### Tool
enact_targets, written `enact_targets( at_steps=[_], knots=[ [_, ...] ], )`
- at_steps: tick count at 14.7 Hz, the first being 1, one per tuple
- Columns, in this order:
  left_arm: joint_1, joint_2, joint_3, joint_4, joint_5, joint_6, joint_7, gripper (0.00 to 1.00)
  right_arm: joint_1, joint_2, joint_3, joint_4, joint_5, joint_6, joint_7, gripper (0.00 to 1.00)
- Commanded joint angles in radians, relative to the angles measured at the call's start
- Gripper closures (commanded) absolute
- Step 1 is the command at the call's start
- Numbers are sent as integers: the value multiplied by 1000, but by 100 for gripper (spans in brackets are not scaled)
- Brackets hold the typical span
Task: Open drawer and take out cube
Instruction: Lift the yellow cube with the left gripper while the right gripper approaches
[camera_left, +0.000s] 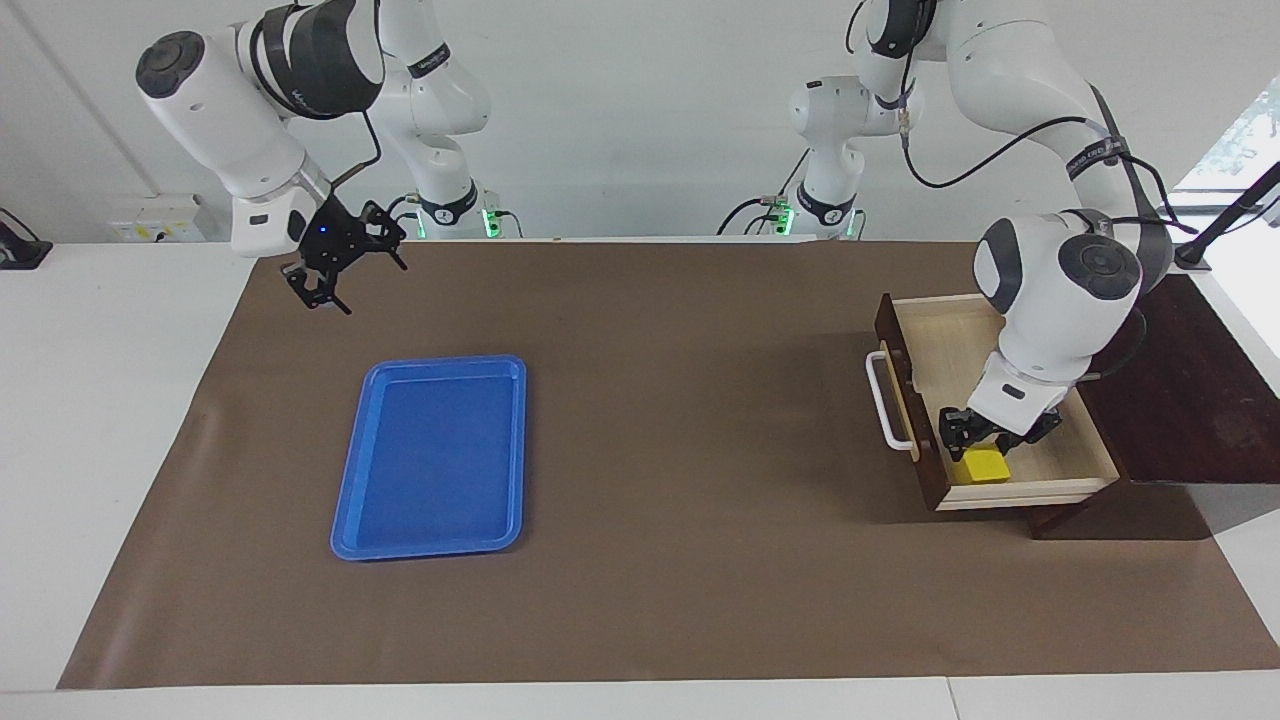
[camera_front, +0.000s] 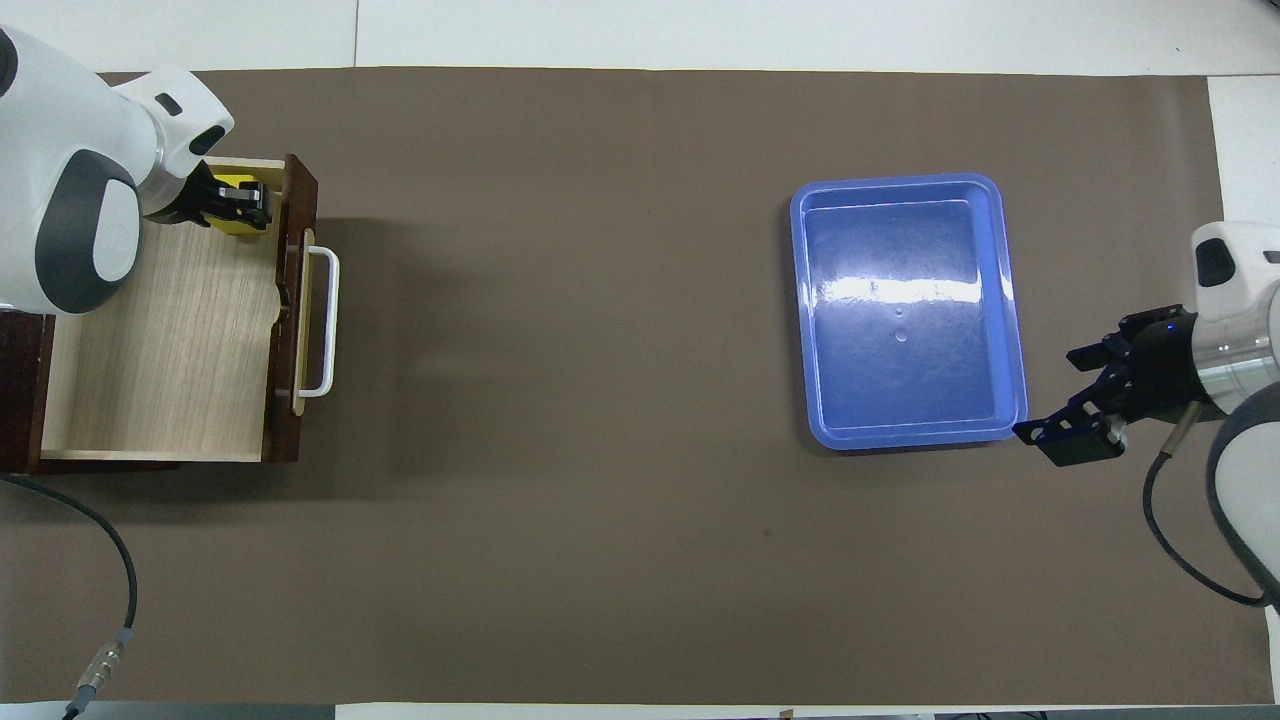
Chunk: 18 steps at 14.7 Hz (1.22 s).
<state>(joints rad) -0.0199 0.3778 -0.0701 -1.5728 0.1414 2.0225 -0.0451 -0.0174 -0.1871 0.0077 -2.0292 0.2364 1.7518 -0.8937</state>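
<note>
The drawer of the dark wooden box stands pulled out at the left arm's end of the table, showing its pale interior. The small yellow cube sits in the drawer corner farthest from the robots, just inside the drawer front. My left gripper reaches down into the drawer and is shut on the cube, whose top it partly covers from overhead. My right gripper hangs open and empty over the brown mat, beside the blue tray, toward the right arm's end.
A flat blue tray lies on the mat toward the right arm's end. The drawer's white bar handle sticks out toward the table's middle. The dark box sits at the mat's edge. A black cable trails near it.
</note>
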Motion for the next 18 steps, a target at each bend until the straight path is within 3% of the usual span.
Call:
enact_targets(
  at_steps=[1, 4, 6, 8, 12, 18],
  knots=[
    [3, -2, 4, 63, -6, -97, -7, 100, 20, -28, 0, -62, 102, 38, -237, 0],
    [3, -39, 6, 74, -14, -191, -15, 100, 22, 12, 0, -75, 231, 41, -482, 0],
    [3, -56, 7, 132, -31, -299, -22, 100, 21, 63, 0, -75, 332, 32, -600, 0],
    [5, -86, 22, 171, -145, -404, -83, 100, 34, 95, 0, -75, 411, 32, -695, 0],
    [-20, -177, 20, 143, -308, -449, -439, 100, 65, 167, 5, -65, 549, 31, -910, 0],
    [-290, -235, 21, 74, -321, -436, -1046, 100, 143, 213, 5, -57, 705, 44, -996, 0]
  ],
)
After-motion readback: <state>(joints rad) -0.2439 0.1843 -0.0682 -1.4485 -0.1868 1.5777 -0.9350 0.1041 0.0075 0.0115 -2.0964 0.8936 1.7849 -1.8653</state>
